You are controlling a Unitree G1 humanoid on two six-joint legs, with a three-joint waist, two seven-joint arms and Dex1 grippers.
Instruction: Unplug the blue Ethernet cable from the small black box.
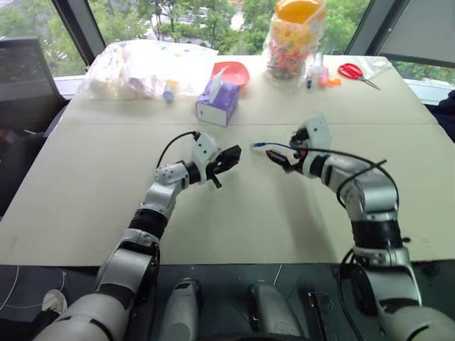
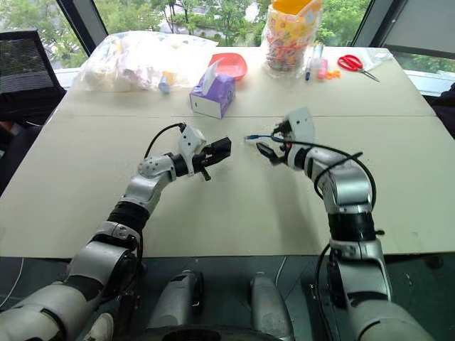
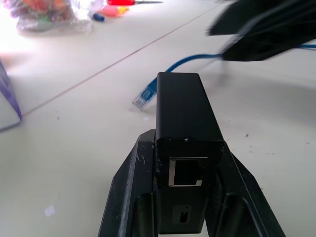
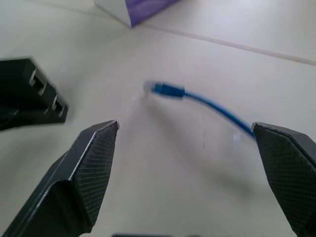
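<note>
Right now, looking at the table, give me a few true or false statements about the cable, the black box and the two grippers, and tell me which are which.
1. The left gripper is shut on the small black box. True.
2. The blue Ethernet cable is plugged into the box. False: its plug is free, apart from the box, and the port facing the left wrist camera is empty.
3. The right gripper is clamped on the cable. False: its fingers stand wide open, with the cable between and beyond them.
4. A purple tissue box stands on the table beyond the left gripper. True.
5. Red scissors lie next to the tissue box. False: they lie at the far right corner.
</note>
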